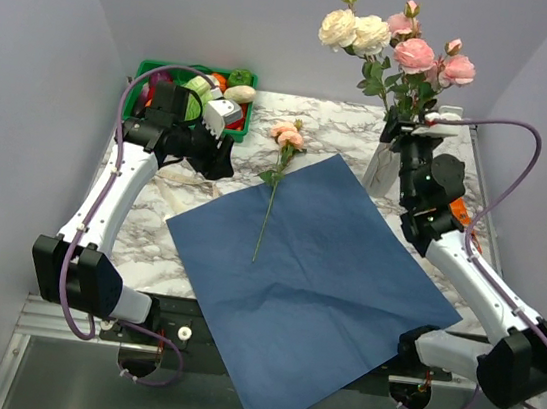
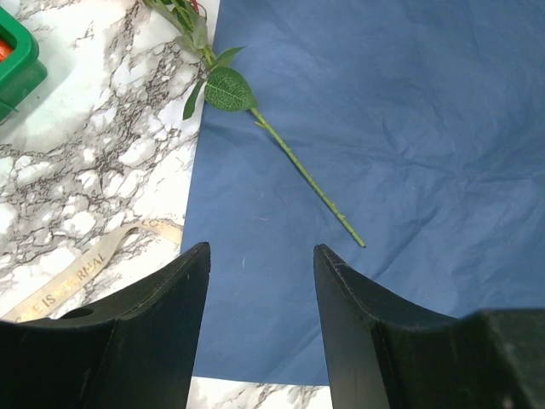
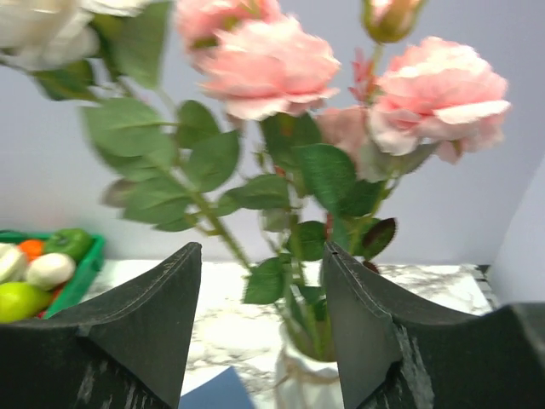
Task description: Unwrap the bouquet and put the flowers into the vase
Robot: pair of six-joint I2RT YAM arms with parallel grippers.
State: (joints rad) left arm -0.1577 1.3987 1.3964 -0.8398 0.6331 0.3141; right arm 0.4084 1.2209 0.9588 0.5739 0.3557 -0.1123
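Top external view: most flowers [image 1: 396,41] stand in the vase [image 1: 377,171], one peach rose [image 1: 272,189] lies unplaced on the spread blue paper [image 1: 322,292], and the left gripper [image 2: 260,251] and right gripper [image 3: 260,249] both show jaws apart, empty.

The left arm [image 1: 113,194] and right arm [image 1: 476,277] are twins: smooth white shell links joined by chunky black joint housings, with a large black block at each shoulder. Small dark fasteners dot the white shells. A pale purple cable [image 1: 126,104] loops loosely off the left arm, and a matching purple cable [image 1: 506,121] arcs off the right one. The left end effector [image 2: 260,249] has two broad matte black fingers [image 2: 145,332] that curve inward to tapered tips. The right end effector [image 3: 261,247] has the same shape, though its fingers [image 3: 383,341] show a rougher, layered surface with pale scuffing along the edges.
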